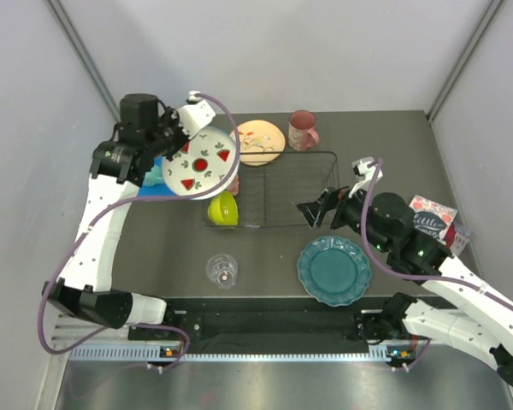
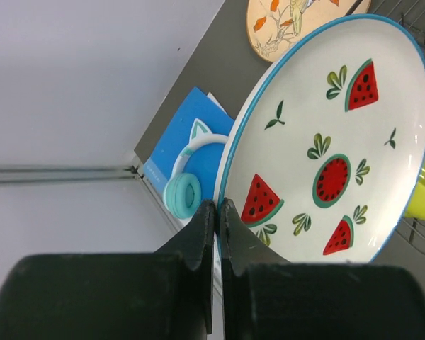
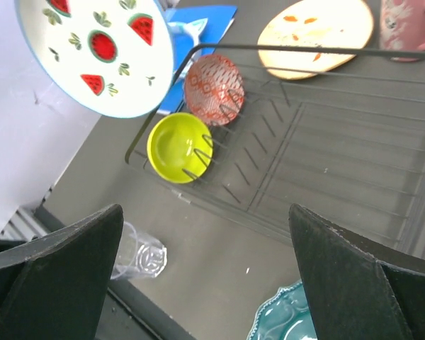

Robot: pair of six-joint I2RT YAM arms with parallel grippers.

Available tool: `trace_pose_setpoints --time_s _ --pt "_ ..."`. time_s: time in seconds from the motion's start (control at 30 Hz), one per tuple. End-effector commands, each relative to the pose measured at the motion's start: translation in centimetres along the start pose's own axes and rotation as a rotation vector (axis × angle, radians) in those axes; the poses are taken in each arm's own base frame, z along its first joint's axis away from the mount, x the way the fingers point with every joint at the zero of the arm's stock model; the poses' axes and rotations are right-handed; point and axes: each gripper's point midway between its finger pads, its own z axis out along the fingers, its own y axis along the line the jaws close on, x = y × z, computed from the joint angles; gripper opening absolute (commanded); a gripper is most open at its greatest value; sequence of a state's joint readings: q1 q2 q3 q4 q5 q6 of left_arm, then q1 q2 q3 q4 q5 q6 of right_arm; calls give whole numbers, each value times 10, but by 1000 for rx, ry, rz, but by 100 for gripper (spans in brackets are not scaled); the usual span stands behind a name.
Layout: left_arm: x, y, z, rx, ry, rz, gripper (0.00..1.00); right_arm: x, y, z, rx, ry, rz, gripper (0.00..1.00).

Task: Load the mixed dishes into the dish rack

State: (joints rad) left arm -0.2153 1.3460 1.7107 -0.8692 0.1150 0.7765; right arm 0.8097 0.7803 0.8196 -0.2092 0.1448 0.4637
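Seven dishes showed on my screens, and just two of them sat inside the rack. The black wire dish rack [image 1: 278, 192] took the middle of the dark desk [image 1: 265, 260]. Above its far left corner I had the white plate with red shapes [image 1: 203, 162] in the air, steeply tilted. My left fingers [image 2: 214, 212] were clenched on its blue rim, nearly meeting.

The teal scalloped plate [image 1: 333, 270] lay flat on the desk just outside the rack's near right corner. My right fingers [image 1: 318, 208] hung over that corner, between rack and teal plate, spread wide and grasping nothing. The cream floral plate [image 1: 261, 142] lay on the desk along the rack's far side; whether it touched the wire I could not tell.

The lime-green bowl [image 1: 223, 208] stood on edge among the tines at the rack's near left corner. The red-patterned bowl [image 3: 212, 88] leaned just beyond it. From overhead the raised plate covered most of that bowl, so I read it from the right wrist view.

A blue booklet [image 2: 191, 117] with teal cat-ear headphones [image 2: 188, 188] on it lay at the desk's left edge, behind the plate. A printed card [image 1: 432, 220] lay at the right edge, past my right arm. The pink mug [image 1: 303, 130] stood just right of the cream plate, behind the rack. The small clear glass [image 1: 221, 270] stood alone on the desk, nearer me than the rack's left end.
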Motion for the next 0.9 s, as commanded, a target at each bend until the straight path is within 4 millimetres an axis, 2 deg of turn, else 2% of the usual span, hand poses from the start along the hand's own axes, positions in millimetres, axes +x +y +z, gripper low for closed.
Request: trace_pose_setpoints --time_s 0.0,0.07,0.1,0.17,0.27,0.37,0.43,0.47,0.53,0.6,0.63,0.67,0.7,0.87 --pt "-67 33 12 -193 -159 19 0 -16 -6 -12 33 -82 20 100" --pt "-83 22 22 -181 -185 40 0 -15 -10 -15 48 -90 24 100" --pt "-86 21 33 -188 -181 41 0 -15 -11 -18 52 -92 25 100" --pt "-101 16 41 -185 -207 53 0 -12 -14 -19 63 -88 27 100" --pt "-113 10 58 -198 -219 79 0 -6 -19 -21 75 -81 30 100" --pt "-123 10 65 -232 -240 105 0 -1 -23 -22 86 -77 33 100" --pt "-122 6 71 -249 -238 131 0 1 -24 -21 88 -78 43 100" --pt "-131 7 70 -271 -267 160 0 4 -25 -21 89 -72 45 100" --pt "-132 3 75 -282 -271 201 0 6 -27 -20 94 -70 48 100" --pt "-143 8 70 -326 -311 216 0 9 -28 -19 95 -64 47 100" --pt "-141 3 74 -328 -312 254 0 9 -28 -18 97 -68 48 100" --pt "-150 9 66 -375 -354 259 0 10 -28 -18 96 -66 49 100" --pt "-144 2 73 -372 -347 276 0 10 -28 -17 95 -67 49 100" --pt "-147 -2 69 -452 -401 342 0 11 -30 -15 100 -66 45 100"
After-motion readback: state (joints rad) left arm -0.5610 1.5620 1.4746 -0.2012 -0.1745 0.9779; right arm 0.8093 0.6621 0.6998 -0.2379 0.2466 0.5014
